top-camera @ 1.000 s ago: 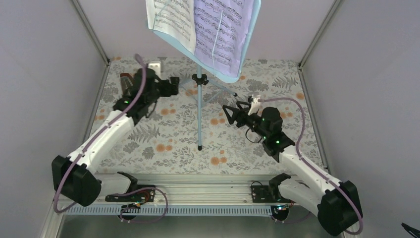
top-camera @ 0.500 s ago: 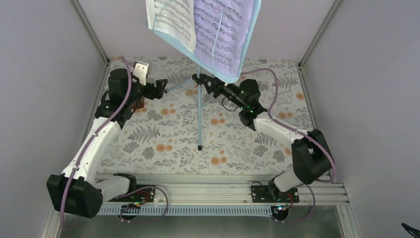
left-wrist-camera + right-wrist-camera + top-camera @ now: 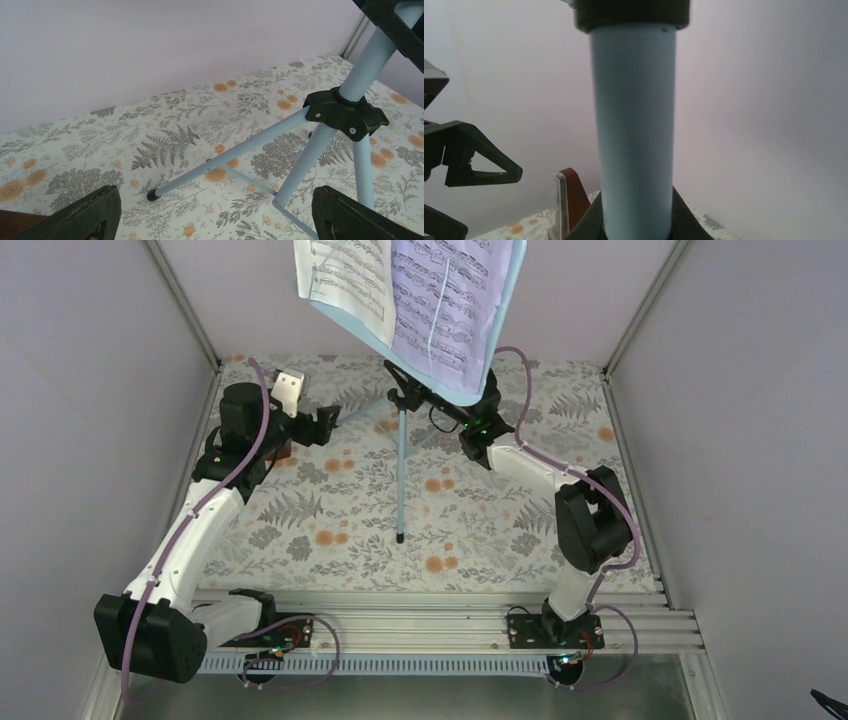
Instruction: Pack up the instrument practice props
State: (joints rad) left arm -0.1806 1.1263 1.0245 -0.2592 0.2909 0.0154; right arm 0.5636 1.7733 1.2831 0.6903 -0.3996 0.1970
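**Pole in the right pincer (image 3: 402,390)**

The pale-blue music stand (image 3: 401,470) stands on its tripod mid-worktop (image 3: 480,530), with sheet-music pages (image 3: 400,290) on its desk. The right pincer is clamped on the pole just above the leg hub. The left pincer (image 3: 322,420) hangs spread wide beside a leg — the reddish-brown metronome (image 3: 574,197) is close by.

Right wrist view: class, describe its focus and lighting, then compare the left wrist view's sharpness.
Right wrist view: the pale-blue metal music-stand pole looms close, soft-edged, evenly lit. Left wrist view: the stand's tripod legs and the floral table cover are sharp.
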